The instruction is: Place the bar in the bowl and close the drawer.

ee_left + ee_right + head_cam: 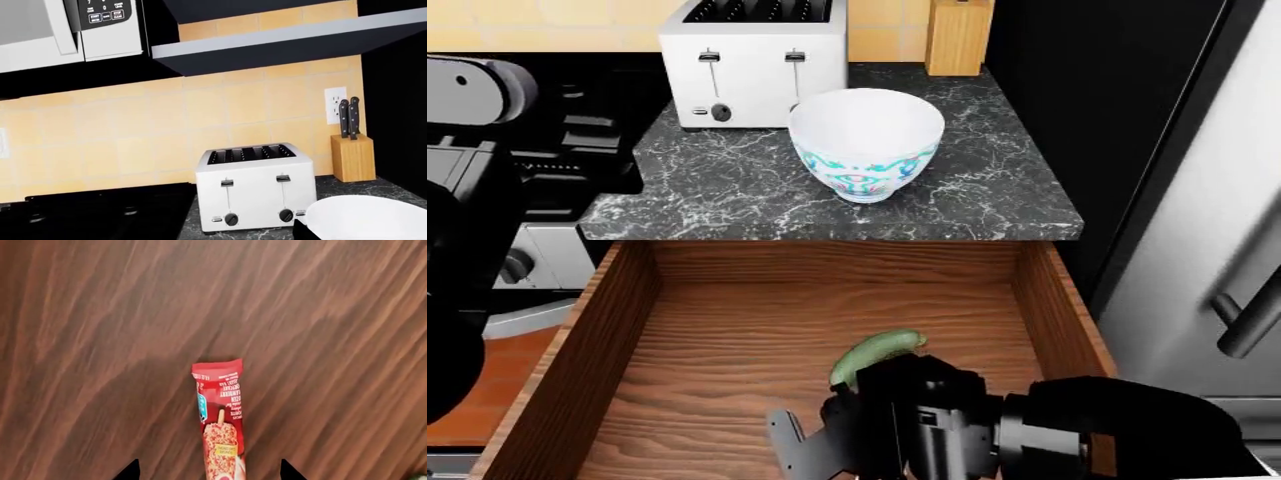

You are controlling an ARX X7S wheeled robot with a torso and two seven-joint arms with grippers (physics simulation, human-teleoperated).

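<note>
On the drawer (694, 330) floor lies the bar (221, 425), a red-wrapped ice-cream bar, between the spread tips of the right gripper (208, 471), not yet pinched. A shallow close could skid it across the smooth wood, away from the bowl (866, 145) on the counter (721, 190). That arm points straight down beside a green vegetable (874, 352); the left gripper is unseen.

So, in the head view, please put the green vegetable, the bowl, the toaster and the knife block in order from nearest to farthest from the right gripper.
1. Green vegetable: in the open drawer, just beyond the right gripper.
2. Bowl: on the counter, near its front.
3. Toaster: behind the bowl, against the wall.
4. Knife block: back corner, to the toaster's right; farthest, only slightly.
</note>
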